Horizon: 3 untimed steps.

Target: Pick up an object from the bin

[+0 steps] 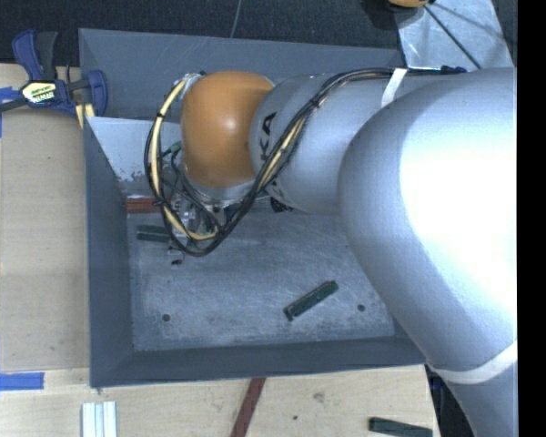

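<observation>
My gripper hangs low over the bin's left part, under the arm's wrist and mostly hidden by it and its cables. Just left of it a short reddish-brown piece lies by the bin's left wall. A little below that, a dark green flat stick lies on the floor, close to the gripper's left side. Whether either touches the gripper I cannot tell. A small dark bit sits just below the gripper.
A longer dark green bar lies tilted on the bin floor toward the lower right, well apart from the gripper. The thick arm covers the bin's right and back parts.
</observation>
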Tool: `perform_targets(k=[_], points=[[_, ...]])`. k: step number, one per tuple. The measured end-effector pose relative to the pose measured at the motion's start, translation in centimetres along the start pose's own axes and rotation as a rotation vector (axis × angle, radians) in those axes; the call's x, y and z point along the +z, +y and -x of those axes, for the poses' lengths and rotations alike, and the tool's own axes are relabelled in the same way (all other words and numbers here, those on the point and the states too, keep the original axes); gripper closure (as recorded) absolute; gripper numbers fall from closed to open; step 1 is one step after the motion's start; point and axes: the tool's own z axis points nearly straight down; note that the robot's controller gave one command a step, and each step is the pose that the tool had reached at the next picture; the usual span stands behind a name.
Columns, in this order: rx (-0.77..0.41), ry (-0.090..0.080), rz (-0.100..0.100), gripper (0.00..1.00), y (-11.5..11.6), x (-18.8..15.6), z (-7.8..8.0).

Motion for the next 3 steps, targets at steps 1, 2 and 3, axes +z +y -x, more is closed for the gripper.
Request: perform_targets(k=[1,2,3], points=[[0.0,0.0,0.0,1.0,0.0,0.0,0.0],[-0.002,0.004,-0.001,1.0,-1.5,-4.4,1.5],[-0.02,-0.003,0.0,1.0,-1.3,-10.7,1.3]])
